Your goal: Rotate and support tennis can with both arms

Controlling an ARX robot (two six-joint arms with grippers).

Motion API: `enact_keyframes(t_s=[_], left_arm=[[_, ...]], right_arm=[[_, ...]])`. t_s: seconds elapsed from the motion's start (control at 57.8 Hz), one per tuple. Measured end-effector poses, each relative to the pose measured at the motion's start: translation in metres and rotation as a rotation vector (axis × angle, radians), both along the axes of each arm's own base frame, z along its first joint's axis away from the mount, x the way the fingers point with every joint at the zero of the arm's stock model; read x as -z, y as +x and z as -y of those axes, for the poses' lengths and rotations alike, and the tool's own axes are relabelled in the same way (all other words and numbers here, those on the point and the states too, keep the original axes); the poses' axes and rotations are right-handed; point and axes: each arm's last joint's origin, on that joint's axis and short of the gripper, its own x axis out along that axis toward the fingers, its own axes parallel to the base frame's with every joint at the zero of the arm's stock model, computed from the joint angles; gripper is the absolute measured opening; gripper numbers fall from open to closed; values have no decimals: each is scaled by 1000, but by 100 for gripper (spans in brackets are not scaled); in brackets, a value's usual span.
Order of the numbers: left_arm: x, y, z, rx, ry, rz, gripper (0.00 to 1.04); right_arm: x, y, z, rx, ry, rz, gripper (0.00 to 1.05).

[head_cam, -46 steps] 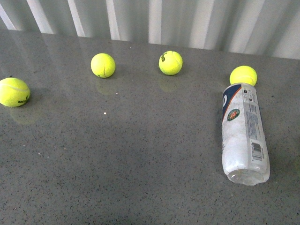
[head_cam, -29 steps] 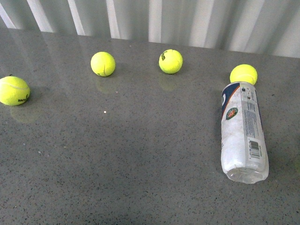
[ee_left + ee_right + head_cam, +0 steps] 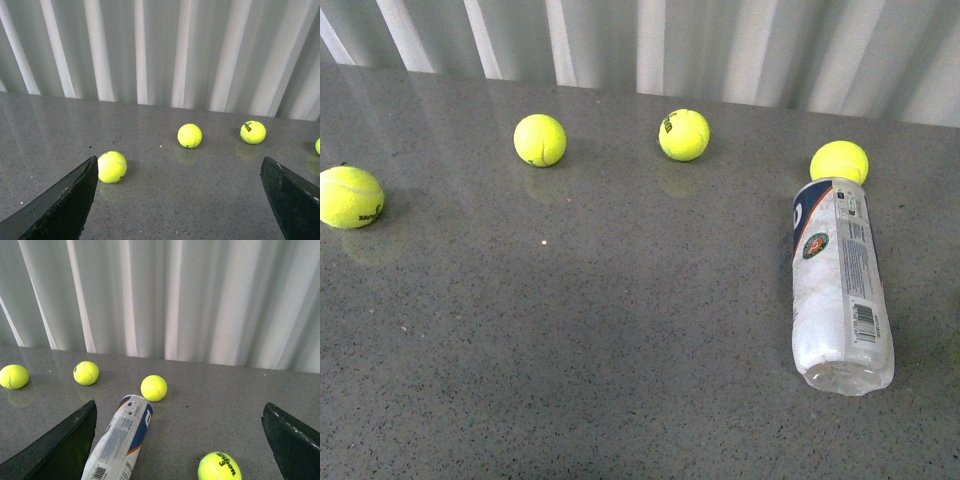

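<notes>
Front view: neither arm is in frame. The tennis can [image 3: 842, 285] lies on its side on the grey table [image 3: 620, 360], in the right part of the frame. Its long axis runs almost straight from top to bottom. The navy-and-white labelled end points to the far side and the clear end sits toward the lower edge.

- A tennis ball [image 3: 839, 161] sits right at the can's far end; you cannot tell whether they touch.
- Three more balls are well apart from the can: upper centre [image 3: 684, 134], upper left [image 3: 540, 139] and far left edge [image 3: 350, 197].
- Only a narrow strip of table shows between the can and the right frame edge.
- The centre and lower left are bare table, so you have wide room there.
- The table's far edge meets a white pleated backdrop [image 3: 720, 40] along the top.

Left wrist view: the left end effector [image 3: 177, 210] has its fingers [image 3: 60, 205] spread wide, with nothing held.

Right wrist view: the right end effector [image 3: 177, 450] is also spread wide, with nothing between its fingers [image 3: 295, 440]. The can [image 3: 122, 440] lies just beside one finger. A ball marked "3" [image 3: 219, 466] rests between the fingers' line, apart from both.
</notes>
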Motion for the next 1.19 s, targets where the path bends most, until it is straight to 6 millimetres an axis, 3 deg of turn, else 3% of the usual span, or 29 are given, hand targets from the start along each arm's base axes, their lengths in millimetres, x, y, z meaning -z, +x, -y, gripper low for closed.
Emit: enact_keyframes(t_s=[0.052, 0.121, 0.259, 0.363, 0.467, 0.571, 0.622, 0.709, 0.83, 0.916, 1.193], left_arm=[[0, 0, 0, 0, 0, 0, 98], [0, 0, 0, 0, 0, 0, 98], [0, 0, 0, 1, 0, 0, 98], [0, 0, 0, 0, 0, 0, 98], [0, 0, 0, -1, 0, 0, 98], [0, 0, 0, 0, 0, 0, 98], [0, 0, 0, 0, 0, 0, 98], [0, 0, 0, 0, 0, -1, 98], [0, 0, 0, 0, 0, -1, 98], [0, 0, 0, 0, 0, -1, 98], [0, 0, 0, 0, 0, -1, 98]], right_arm=[[0, 0, 0, 0, 0, 0, 98], [-4, 1, -1, 173, 43, -116, 98], [-52, 23, 9, 334, 131, -64, 98], [-92, 58, 24, 353, 175, -5, 98], [-107, 126, 36, 316, 248, -192, 98], [-85, 195, 38, 266, 304, -472, 98], [-70, 220, 33, 235, 317, -595, 98], [-46, 244, 17, 130, 328, -783, 98], [-13, 248, -19, -12, 290, -982, 98], [-3, 247, -37, -61, 261, -1031, 98], [35, 244, -46, -69, 237, -1116, 98]])
